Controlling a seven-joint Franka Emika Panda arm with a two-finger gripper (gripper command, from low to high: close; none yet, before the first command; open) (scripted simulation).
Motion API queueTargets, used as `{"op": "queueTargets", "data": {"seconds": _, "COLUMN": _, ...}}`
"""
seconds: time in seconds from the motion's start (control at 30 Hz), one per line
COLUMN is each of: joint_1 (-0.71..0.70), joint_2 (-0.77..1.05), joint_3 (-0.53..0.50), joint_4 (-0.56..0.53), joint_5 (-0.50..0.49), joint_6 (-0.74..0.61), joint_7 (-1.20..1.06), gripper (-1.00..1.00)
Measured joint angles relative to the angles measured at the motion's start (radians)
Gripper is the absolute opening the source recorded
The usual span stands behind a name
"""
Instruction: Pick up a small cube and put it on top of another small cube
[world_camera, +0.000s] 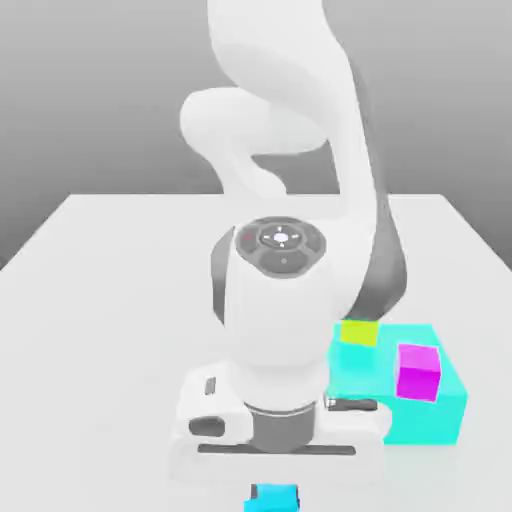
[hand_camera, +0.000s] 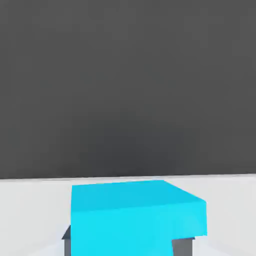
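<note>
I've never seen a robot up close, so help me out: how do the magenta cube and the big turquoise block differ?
The magenta cube is much smaller than the turquoise block. The cube is bright magenta, while the block is blue-green. The cube sits up on top of the block, whereas the block carries it. Both are plain, straight-edged shapes.

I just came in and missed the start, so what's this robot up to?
The arm's tool has closed on a small blue cube, down in front of the arm. A magenta cube and a yellow-green one rest on a larger cyan block. The blue cube is not stacked yet.
</note>
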Motion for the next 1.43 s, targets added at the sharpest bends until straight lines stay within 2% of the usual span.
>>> {"op": "queueTargets", "data": {"seconds": 0.23, "joint_1": 0.052, "joint_2": -0.254, "joint_3": 0.078, "joint_4": -0.164, "joint_5": 0.015, "joint_6": -0.090, "joint_7": -0.172, "gripper": -1.00}}
{"op": "queueTargets", "data": {"seconds": 0.8, "joint_1": 0.333, "joint_2": -0.875, "joint_3": 0.095, "joint_4": -0.566, "joint_5": 0.145, "joint_6": -0.307, "joint_7": -0.665, "gripper": -1.00}}
{"op": "queueTargets", "data": {"seconds": 0.87, "joint_1": 0.355, "joint_2": -0.886, "joint_3": 0.097, "joint_4": -0.602, "joint_5": 0.153, "joint_6": -0.283, "joint_7": -0.695, "gripper": -1.00}}
{"op": "queueTargets", "data": {"seconds": 1.0, "joint_1": 0.355, "joint_2": -0.779, "joint_3": 0.114, "joint_4": -0.649, "joint_5": 0.165, "joint_6": -0.128, "joint_7": -0.707, "gripper": -1.00}}
{"op": "queueTargets", "data": {"seconds": 1.03, "joint_1": 0.354, "joint_2": -0.747, "joint_3": 0.117, "joint_4": -0.660, "joint_5": 0.166, "joint_6": -0.086, "joint_7": -0.707, "gripper": 1.00}}
{"op": "queueTargets", "data": {"seconds": 1.27, "joint_1": 0.353, "joint_2": -0.739, "joint_3": 0.119, "joint_4": -0.663, "joint_5": 0.165, "joint_6": -0.074, "joint_7": -0.706, "gripper": 1.00}}
{"op": "queueTargets", "data": {"seconds": 1.43, "joint_1": 0.355, "joint_2": -0.880, "joint_3": 0.106, "joint_4": -0.617, "joint_5": 0.157, "joint_6": -0.260, "joint_7": -0.706, "gripper": 1.00}}
